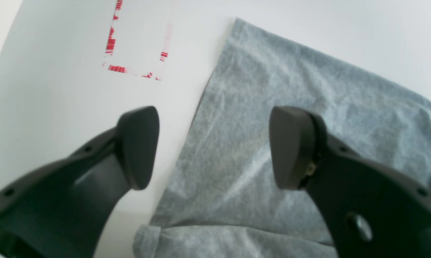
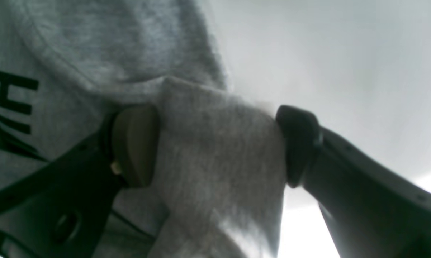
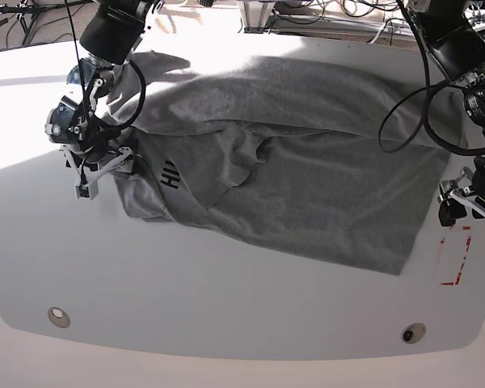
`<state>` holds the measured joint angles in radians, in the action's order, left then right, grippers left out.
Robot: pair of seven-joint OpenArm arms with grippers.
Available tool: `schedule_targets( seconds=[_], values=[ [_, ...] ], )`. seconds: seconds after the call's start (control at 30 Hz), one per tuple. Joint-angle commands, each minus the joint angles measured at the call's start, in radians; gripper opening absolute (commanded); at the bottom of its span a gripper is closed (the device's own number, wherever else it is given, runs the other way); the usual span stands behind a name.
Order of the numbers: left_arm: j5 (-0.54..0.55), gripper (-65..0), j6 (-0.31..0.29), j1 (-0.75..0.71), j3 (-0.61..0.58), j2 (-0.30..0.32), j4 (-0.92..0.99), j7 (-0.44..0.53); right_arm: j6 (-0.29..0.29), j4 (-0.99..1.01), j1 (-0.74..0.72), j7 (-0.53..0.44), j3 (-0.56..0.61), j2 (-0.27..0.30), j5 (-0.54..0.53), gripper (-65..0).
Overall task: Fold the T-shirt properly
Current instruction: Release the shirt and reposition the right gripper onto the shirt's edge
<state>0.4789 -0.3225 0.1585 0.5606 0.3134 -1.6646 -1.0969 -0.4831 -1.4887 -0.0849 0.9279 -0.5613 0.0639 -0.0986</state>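
Now the T-shirt [image 3: 307,178] lies across the middle of the white tabletop [image 3: 226,307]. Right end effector [image 2: 217,143] is spread wide around a cloth fold; left end effector [image 1: 213,147] hangs open above the shirt's edge.

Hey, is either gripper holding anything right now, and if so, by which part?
Nothing is clamped. The right gripper is open, straddling a fold of the T-shirt at its sleeve end. The left gripper is open above the shirt's side edge.
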Motion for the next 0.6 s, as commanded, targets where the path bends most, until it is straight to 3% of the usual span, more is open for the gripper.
schedule_targets(
  seconds=[0.0, 0.2, 0.27, 0.37, 0.4, 0.43, 0.47, 0.57],
  values=[
    [-0.024, -19.9, -0.002, 0.020, 0.003, 0.019, 0.004, 0.034, -0.004, -0.013, -0.002, -0.017, -0.001, 0.014, -0.010, -16.2],
    [-0.036, -19.9, -0.002, 0.056, 0.003, 0.017, 0.021, 0.034, -0.004, 0.004, 0.024, -0.053, -0.001, 0.012, -0.010, -16.8],
    [-0.036, -19.9, -0.002, 0.065, 0.003, 0.017, 0.033, 0.034, -0.004, 0.013, 0.029, -0.060, -0.001, 0.015, -0.010, -20.0],
    [-0.036, -19.9, 0.000, 0.071, 0.003, 0.017, 0.065, 0.034, -0.006, 0.020, 0.035, -0.063, -0.001, 0.018, -0.010, -32.0],
    [-0.036, -19.9, 0.000, 0.077, 0.003, 0.017, 0.080, 0.036, -0.007, 0.020, 0.040, -0.063, 0.001, 0.018, -0.010, -39.3],
    [-0.036, -19.9, 0.000, 0.080, 0.003, 0.017, 0.085, 0.039, -0.007, 0.020, 0.041, -0.063, 0.001, 0.018, -0.010, -42.2],
    [-0.036, -19.9, 0.001, 0.095, 0.003, 0.017, 0.097, 0.047, -0.007, 0.020, 0.043, -0.063, 0.004, 0.020, -0.010, -50.4],
    [-0.038, -19.9, 0.001, 0.112, 0.003, 0.017, 0.126, 0.065, -0.007, 0.015, 0.046, -0.060, 0.007, 0.021, -0.010, -63.3]
  ],
)
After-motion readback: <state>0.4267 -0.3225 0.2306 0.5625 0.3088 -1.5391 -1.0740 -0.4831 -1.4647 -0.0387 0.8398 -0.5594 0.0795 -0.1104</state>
